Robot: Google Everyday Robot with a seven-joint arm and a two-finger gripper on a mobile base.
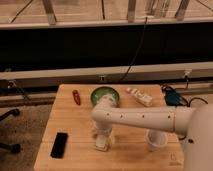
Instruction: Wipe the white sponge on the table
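Observation:
The white sponge [101, 145] lies on the wooden table [75, 122], left of centre and near the front edge. My gripper [102, 136] points straight down directly over the sponge and appears to touch its top. The white arm [145, 119] reaches in from the right across the table. Part of the sponge is hidden under the gripper.
A green bowl [105, 94] stands at the back centre, just behind the arm's elbow. A red item [76, 96] lies back left and a long white packet [140, 96] back right. A white cup [156, 140] stands front right, a black phone [59, 145] front left. A blue object [172, 96] sits off the right edge.

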